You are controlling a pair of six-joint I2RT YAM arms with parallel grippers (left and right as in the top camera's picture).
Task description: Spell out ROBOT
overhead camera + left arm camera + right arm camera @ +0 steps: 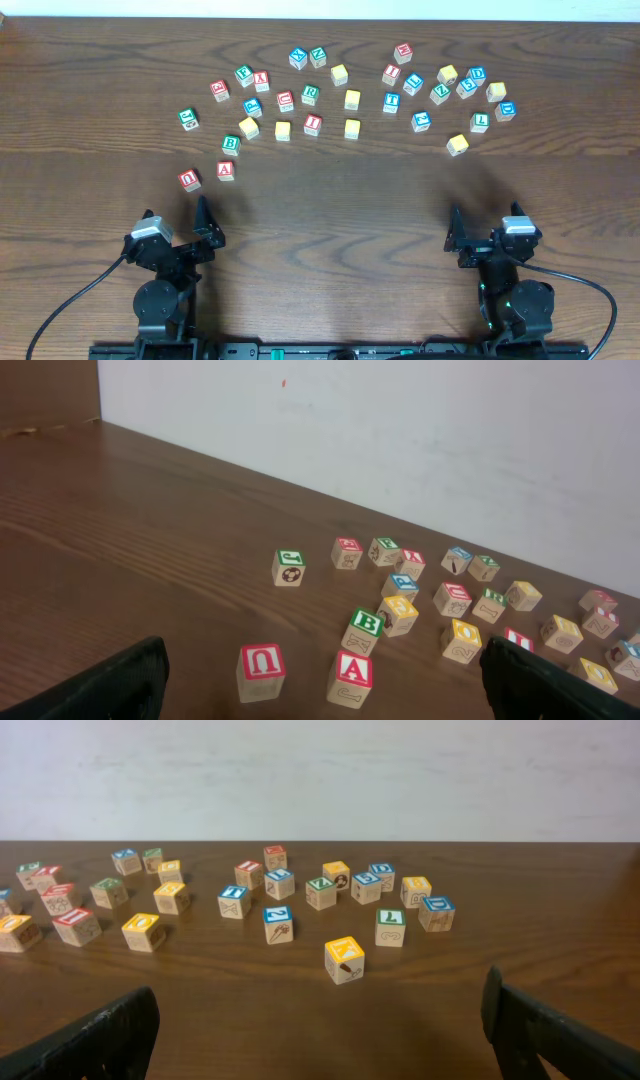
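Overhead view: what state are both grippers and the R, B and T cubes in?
left gripper, open, holding nothing
right gripper, open, holding nothing
green R cube, loose, not yet placed
green B cube, loose, not yet placed
blue T cube, loose, not yet placed

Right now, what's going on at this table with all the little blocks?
Two robot arms sit at the near edge of a wooden table, and neither is handling anything. The left end effector and right end effector are both open and empty. Small letter cubes lie scattered across the far half, not lined up into any word. Nearest the left arm are a red U cube, a red A cube and a green B cube.
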